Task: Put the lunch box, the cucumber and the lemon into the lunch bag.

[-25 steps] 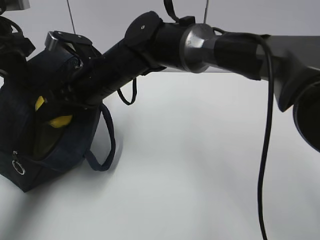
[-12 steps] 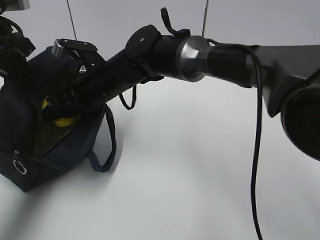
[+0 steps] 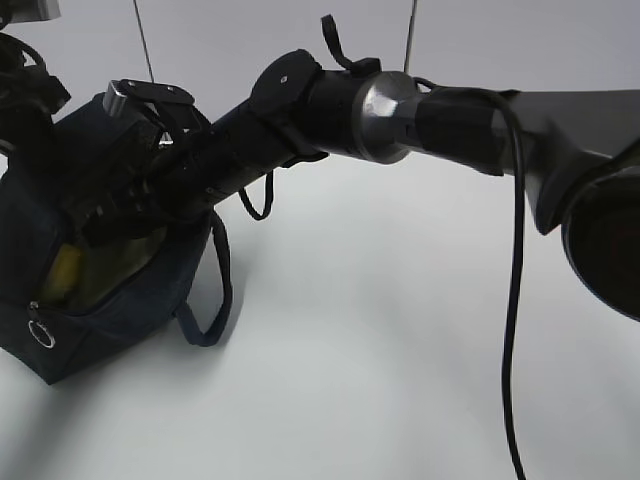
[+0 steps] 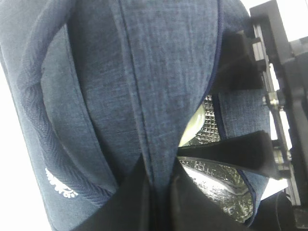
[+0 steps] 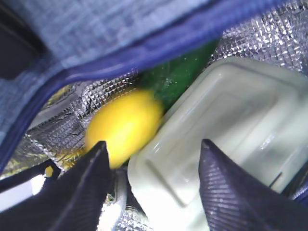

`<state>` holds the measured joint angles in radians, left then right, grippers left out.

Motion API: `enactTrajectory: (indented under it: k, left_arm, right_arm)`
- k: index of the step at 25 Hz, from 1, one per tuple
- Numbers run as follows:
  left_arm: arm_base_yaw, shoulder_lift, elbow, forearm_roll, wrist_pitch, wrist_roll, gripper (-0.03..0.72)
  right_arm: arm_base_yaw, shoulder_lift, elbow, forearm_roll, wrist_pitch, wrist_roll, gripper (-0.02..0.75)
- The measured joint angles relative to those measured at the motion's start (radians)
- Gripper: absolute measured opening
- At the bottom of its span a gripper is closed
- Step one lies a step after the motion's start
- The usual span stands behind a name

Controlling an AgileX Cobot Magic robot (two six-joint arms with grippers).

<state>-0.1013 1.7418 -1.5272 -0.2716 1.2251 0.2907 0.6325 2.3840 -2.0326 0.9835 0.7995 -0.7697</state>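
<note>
surface: white table (image 3: 380, 330) | backdrop: pale wall (image 3: 200, 40) | two thin vertical rods (image 3: 143, 40) behind

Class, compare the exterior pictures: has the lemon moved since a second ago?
Yes. The lemon showed yellow in the lunch bag's opening earlier; the exterior view now shows it only dimly, and it lies lower inside, beside the lunch box.

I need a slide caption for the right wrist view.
Open right gripper above the lemon and lunch box inside the lunch bag.

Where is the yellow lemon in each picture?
Exterior view: a dim yellow patch, low at the left of the lunch bag opening.
Left wrist view: not visible.
Right wrist view: lemon left of centre, beside the lunch box.
Shared landmark: the bag's navy fabric.
</note>
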Motion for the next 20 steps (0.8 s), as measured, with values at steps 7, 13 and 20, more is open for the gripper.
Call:
enactTrajectory:
  k: [7, 13, 20]
  left_arm:
    - [0.0, 0.0, 0.0, 0.0, 0.005, 0.001, 0.002]
    - [0.0, 0.0, 0.0, 0.0, 0.008, 0.001, 0.002]
    - [0.0, 0.0, 0.0, 0.006, 0.008, 0.001, 0.002]
  right_arm:
    - [-0.041, -0.007, 0.0, -0.081, 0.012, 0.054, 0.441]
    - [-0.135, -0.08, 0.0, -0.304, 0.097, 0.168, 0.384]
    - [-0.216, -0.136, 0.0, -0.34, 0.247, 0.234, 0.369]
